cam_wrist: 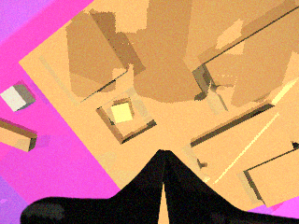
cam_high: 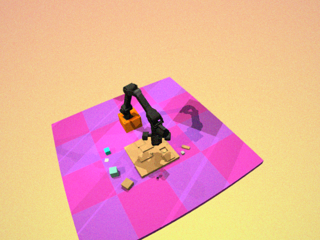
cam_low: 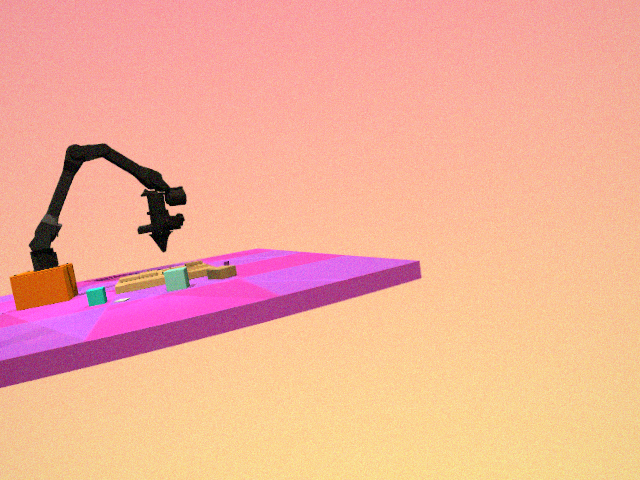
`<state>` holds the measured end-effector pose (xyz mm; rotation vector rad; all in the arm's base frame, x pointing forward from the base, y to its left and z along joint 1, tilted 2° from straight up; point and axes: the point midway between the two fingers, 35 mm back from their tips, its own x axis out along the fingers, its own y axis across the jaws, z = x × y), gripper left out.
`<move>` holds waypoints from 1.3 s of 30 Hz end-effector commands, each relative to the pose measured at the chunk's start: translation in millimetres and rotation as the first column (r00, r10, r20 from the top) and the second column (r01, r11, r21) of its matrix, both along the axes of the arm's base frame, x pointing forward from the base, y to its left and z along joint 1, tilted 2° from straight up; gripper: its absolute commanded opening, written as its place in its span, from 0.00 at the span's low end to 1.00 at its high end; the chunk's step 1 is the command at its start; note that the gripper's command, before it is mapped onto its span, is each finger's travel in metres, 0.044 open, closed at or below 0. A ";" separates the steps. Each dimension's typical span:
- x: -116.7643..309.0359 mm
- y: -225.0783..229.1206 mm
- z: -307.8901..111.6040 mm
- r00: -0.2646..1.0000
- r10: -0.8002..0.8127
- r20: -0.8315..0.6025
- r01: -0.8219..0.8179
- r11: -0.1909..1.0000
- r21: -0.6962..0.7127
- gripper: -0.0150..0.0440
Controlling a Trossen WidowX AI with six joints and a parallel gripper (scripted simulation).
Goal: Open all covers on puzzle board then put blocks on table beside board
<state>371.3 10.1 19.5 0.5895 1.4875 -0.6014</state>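
The tan puzzle board (cam_high: 144,169) (cam_low: 149,281) (cam_wrist: 105,156) lies flat on the table. My gripper (cam_low: 163,250) (cam_wrist: 163,155) is shut and empty, raised above the board; in the top view its tips are hidden. A pale yellow block (cam_wrist: 121,112) (cam_high: 163,150) sits in an uncovered square well, ahead and left of the fingertips in the wrist view. A tan cover (cam_wrist: 99,58) lies beyond that well. Other raised edges and recesses cross the board, but tan on tan and shadow hide which are covers. A small grey-white block (cam_high: 182,152) (cam_wrist: 15,98) rests on the table beside the board.
A tan bar (cam_high: 185,147) (cam_wrist: 16,135) lies near the grey-white block. Across the board are a turquoise cube (cam_high: 107,151) (cam_low: 96,296), a white tile (cam_high: 106,160), a mint cube (cam_high: 113,171) (cam_low: 176,279) and a tan block (cam_high: 127,183). A small dark object (cam_high: 157,178) lies near the board's front edge.
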 end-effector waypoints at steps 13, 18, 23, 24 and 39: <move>-81.2 -14.9 1.2 0.818 -0.576 0.006 0.576 0.818 -0.002 0.25; -109.8 -18.1 -2.7 0.686 -0.728 0.007 0.728 0.686 -0.002 0.25; -130.0 -19.9 -6.7 0.578 -0.816 0.008 0.816 0.578 -0.003 0.25; -130.0 -19.9 -6.7 0.578 -0.816 0.008 0.816 0.578 -0.003 0.25; -130.0 -19.9 -6.7 0.578 -0.816 0.008 0.816 0.578 -0.003 0.25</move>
